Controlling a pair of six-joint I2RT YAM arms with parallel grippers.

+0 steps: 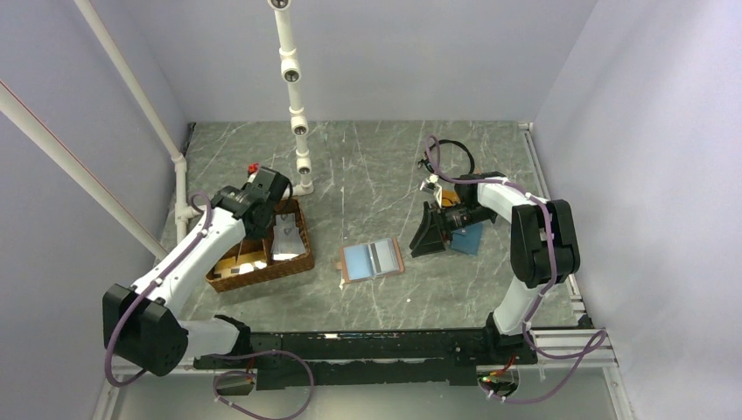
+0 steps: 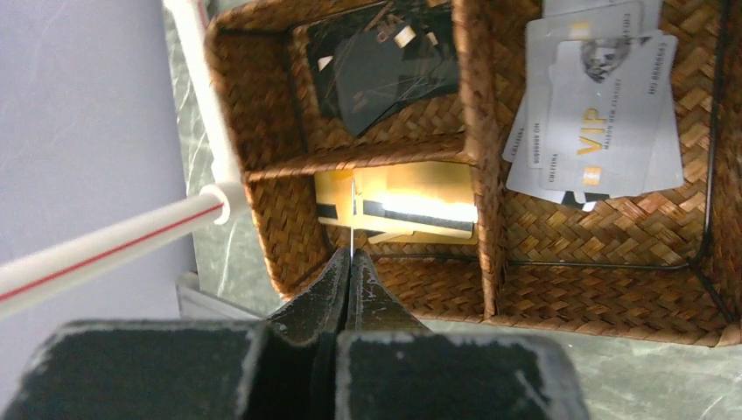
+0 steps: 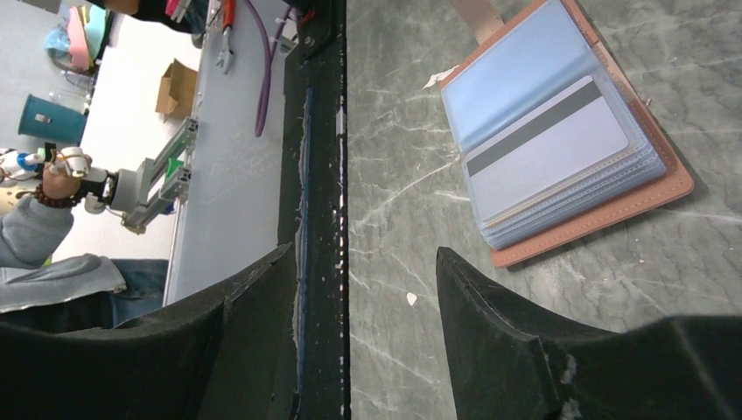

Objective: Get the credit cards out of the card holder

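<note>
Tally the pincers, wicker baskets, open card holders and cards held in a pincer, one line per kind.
Pincers, left pincer and right pincer: 2
wicker basket: 1
card holder, lying open: 1
credit card, edge-on in the left pincer: 1
Total: 5

We record that the woven brown wicker basket (image 2: 604, 302) runs off the top and right edges of the left wrist view. Its stack of grey-silver plastic cards (image 2: 604, 114) and its black cards (image 2: 385, 61) are cropped at the top. Glare washes out the yellow cards (image 2: 420, 210), so their print is unreadable. The left gripper (image 2: 350, 262) pinches a thin edge-on card (image 2: 352, 219) that shows only as a line, its face unseen.

In the right wrist view the salmon-pink folding card holder (image 3: 516, 96) is cut by the top edge. Its pale striped card (image 3: 551, 149) covers whatever fills the sleeves beneath.

From above, the right arm (image 1: 542, 236) hides part of a teal-blue flat item (image 1: 468, 241).
</note>
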